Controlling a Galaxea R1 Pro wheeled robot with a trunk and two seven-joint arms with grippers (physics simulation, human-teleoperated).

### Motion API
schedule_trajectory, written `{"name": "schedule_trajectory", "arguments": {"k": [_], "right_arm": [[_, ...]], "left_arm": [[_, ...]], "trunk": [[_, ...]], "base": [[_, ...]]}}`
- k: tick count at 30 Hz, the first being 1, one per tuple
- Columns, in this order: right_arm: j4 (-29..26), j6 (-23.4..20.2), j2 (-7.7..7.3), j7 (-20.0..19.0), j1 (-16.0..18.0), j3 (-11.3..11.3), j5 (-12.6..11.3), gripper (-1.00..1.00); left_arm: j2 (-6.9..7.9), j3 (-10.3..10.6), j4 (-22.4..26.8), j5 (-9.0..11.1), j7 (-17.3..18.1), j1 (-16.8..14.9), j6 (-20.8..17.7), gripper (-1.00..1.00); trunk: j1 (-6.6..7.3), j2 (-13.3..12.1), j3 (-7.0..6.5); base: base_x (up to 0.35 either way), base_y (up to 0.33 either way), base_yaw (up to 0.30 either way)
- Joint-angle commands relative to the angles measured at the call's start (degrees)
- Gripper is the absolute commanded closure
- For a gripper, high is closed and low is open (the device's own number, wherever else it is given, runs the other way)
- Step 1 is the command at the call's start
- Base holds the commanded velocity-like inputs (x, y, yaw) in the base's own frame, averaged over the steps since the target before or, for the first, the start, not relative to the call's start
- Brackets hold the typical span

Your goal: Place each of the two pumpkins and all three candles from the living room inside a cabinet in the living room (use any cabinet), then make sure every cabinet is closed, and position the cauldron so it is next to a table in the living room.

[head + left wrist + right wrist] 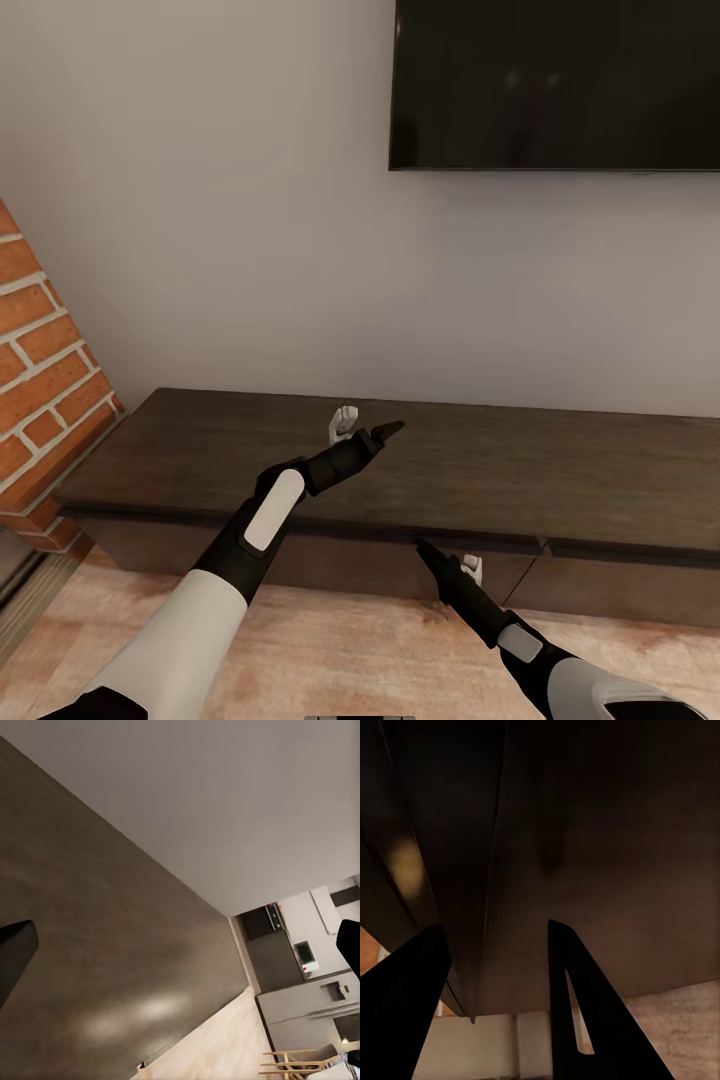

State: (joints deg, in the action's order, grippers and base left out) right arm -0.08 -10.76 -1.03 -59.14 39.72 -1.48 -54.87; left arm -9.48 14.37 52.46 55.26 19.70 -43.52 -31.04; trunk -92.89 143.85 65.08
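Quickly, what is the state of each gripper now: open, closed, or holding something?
Left gripper: open, holding nothing, above the cabinet top.
Right gripper: open, empty, fingers at the cabinet front.

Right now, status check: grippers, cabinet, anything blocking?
Left gripper open, empty, over the cabinet top. Right gripper open, empty, at the cabinet's front edge. Fronts look closed. No pumpkins or candles visible; nothing in the way.

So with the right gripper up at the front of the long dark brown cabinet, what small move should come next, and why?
Probably ease the right gripper forward to the upper edge of the long dark brown wooden cabinet front. Its open fingers sit just below the top's overhang beside a seam between fronts, and the fronts look shut, with no pumpkins or candles inside yet.
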Motion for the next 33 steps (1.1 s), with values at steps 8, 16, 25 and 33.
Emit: {"name": "schedule_trajectory", "arguments": {"k": [8, 16, 25, 33], "right_arm": [[0.04, -0.40, -0.02, -0.01, 0.01, -0.01, -0.50, 1.00], [0.04, -0.40, -0.02, -0.01, 0.01, 0.03, -0.50, 1.00], [0.05, -0.40, -0.01, -0.01, 0.01, -0.01, -0.50, 1.00], [0.08, -0.40, 0.01, -0.01, 0.01, -0.01, -0.42, 1.00]], "left_arm": [[-0.01, -0.04, 0.01, 0.29, -0.01, -0.03, -0.32, -1.00], [-0.01, -0.04, -0.02, 0.29, -0.02, -0.03, -0.29, -1.00], [-0.01, -0.04, 0.00, 0.29, -0.01, -0.06, -0.25, -1.00], [-0.01, -0.04, -0.01, 0.29, -0.01, -0.02, -0.25, -1.00]], "trunk": [[0.08, -0.03, -0.61], [0.08, -0.03, -0.61], [0.08, -0.03, -0.61], [0.08, -0.03, -0.61]], "base": [[0.000, 0.000, 0.000], [0.000, 0.000, 0.000], [0.000, 0.000, 0.000], [0.000, 0.000, 0.000]]}}
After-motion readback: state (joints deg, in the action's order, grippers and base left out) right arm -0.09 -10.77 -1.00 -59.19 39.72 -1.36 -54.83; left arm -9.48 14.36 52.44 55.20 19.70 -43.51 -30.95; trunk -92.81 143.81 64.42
